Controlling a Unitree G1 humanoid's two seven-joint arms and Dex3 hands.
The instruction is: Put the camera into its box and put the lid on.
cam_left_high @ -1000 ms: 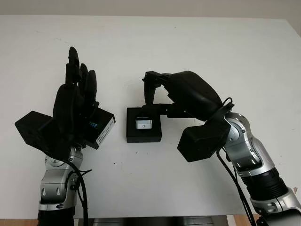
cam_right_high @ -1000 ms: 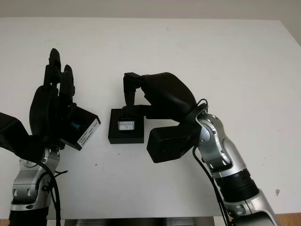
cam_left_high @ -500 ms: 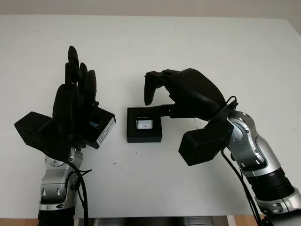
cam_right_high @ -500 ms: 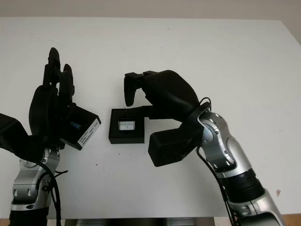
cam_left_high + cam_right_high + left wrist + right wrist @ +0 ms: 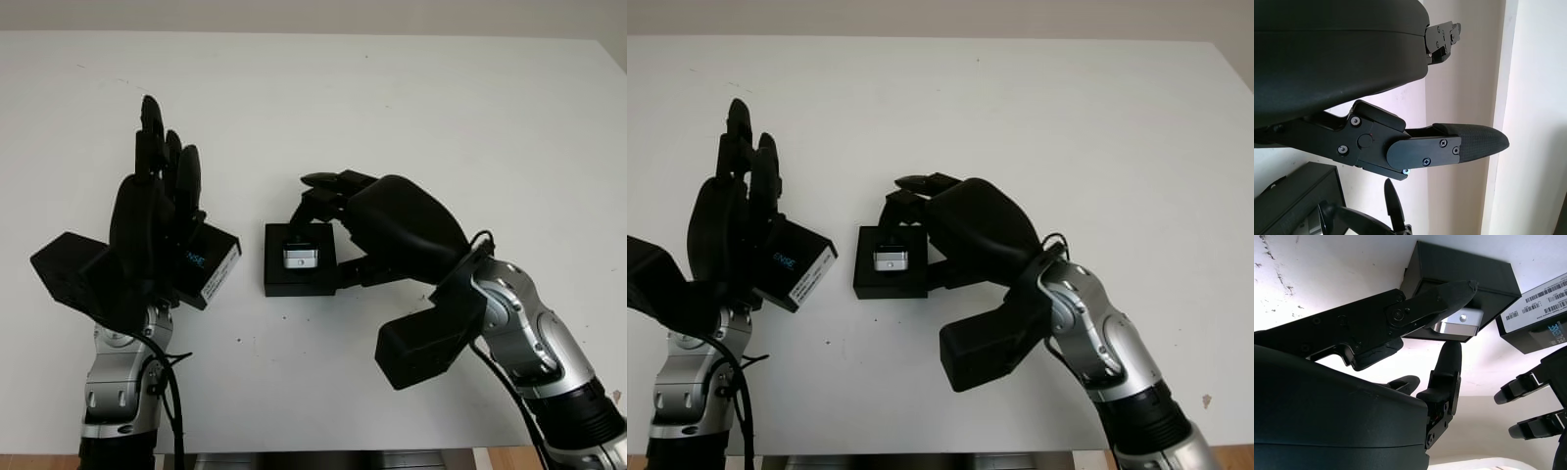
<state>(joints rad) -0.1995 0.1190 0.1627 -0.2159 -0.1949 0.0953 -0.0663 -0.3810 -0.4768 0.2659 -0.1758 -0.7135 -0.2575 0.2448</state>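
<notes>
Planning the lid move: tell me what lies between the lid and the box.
Bare white table between lid and box, seen in the left eye view.

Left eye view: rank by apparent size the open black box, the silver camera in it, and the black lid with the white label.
1. Open black box; the black lid with the white label may match it, being partly hidden behind the left hand.
2. Silver camera, clearly smallest.

The camera (image 5: 300, 258) sits in its box (image 5: 300, 261), the lid (image 5: 208, 266) in the left hand (image 5: 157, 235).
</notes>
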